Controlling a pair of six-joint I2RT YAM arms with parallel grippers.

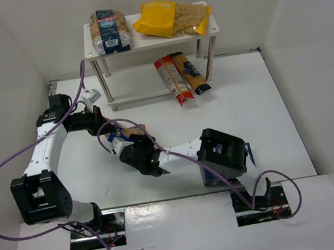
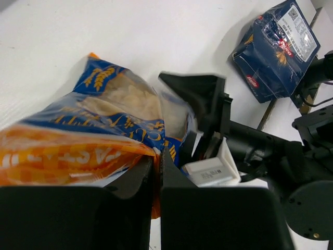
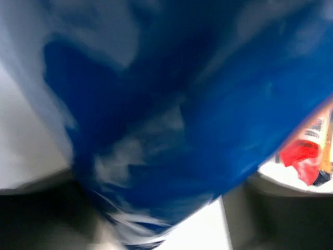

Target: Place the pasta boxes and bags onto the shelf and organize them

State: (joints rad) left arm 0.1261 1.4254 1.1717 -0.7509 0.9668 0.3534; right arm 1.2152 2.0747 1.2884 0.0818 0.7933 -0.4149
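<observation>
Presumably mid-handover: blue-and-orange windowed plastic pasta bag (image 1: 130, 132) is held centre-left, below white two-tier shelf (image 1: 143, 46). Left gripper (image 2: 157, 166) is pinched on its orange end; right gripper (image 1: 122, 145) is open; whether it is closing cannot be told. One release is needed next.

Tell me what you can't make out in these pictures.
- Right wrist view: a blurred blue surface fills the frame, with the fingers of the right gripper blurred and apart; whether they touch it is unclear.
- Top view: the dark blue pack lies mostly under the right arm.
- Top view: print on the long packets is too small to read.
- Left wrist view: the blue-and-orange bag is cut off by the left edge.
</observation>
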